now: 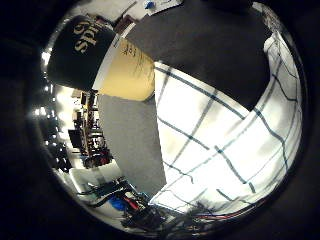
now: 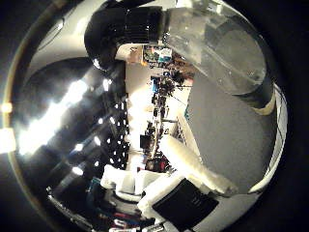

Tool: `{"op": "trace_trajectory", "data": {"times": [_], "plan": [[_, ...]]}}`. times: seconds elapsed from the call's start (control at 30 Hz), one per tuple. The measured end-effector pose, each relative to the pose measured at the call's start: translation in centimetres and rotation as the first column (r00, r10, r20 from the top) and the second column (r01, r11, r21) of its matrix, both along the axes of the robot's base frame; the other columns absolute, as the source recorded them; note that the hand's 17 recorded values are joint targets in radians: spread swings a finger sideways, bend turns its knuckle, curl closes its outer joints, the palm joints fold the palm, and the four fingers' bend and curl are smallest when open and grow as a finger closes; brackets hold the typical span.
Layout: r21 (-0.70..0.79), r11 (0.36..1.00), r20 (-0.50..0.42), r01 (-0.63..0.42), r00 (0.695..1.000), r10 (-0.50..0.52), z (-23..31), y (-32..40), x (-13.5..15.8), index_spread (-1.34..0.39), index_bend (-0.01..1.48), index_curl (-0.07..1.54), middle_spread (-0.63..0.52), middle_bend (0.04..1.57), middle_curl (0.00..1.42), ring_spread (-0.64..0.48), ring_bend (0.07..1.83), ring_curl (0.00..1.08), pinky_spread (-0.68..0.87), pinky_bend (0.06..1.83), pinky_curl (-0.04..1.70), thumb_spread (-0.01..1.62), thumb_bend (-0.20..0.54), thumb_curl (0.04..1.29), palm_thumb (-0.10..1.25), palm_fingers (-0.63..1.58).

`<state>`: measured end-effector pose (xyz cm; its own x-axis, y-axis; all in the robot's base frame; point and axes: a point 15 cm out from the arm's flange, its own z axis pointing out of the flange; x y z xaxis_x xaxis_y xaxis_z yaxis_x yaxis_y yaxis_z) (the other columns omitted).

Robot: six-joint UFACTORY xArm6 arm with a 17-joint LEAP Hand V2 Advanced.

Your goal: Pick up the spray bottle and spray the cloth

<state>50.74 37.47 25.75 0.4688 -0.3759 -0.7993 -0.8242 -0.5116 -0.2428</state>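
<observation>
Spray bottle, clear plastic body with black head (image 2: 212, 53): close against the palm, still standing on the grey desk (image 1: 132, 140). White-and-black robot hand (image 2: 186, 191): beside the bottle, but a grip cannot be told. White cloth with dark check lines (image 1: 220, 140): spread flat on desk beyond. Black-and-tan cylindrical canister (image 1: 102, 57): standing beside cloth. Spraying remains.

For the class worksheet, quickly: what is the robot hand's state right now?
Right hand: the spray bottle sits close to the palm, but a grip cannot be told.
</observation>
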Motion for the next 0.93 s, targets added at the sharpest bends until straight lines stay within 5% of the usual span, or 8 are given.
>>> {"op": "trace_trajectory", "data": {"times": [0.57,0.93], "plan": [[-0.048,0.998,0.148,0.042,0.988,-0.035,7.7,-8.7,1.8,-0.29,0.18,0.34,0.09,0.19,0.32,0.20,0.31,0.20,0.51,0.43,0.31,1.12,-0.020,0.30,0.59,0.25],[-0.082,0.997,0.135,0.006,0.991,0.006,9.7,-12.1,-1.1,-0.30,0.19,0.35,0.10,0.18,0.30,0.21,0.26,0.21,0.50,0.41,0.29,1.14,-0.020,0.29,0.57,0.24]]}}
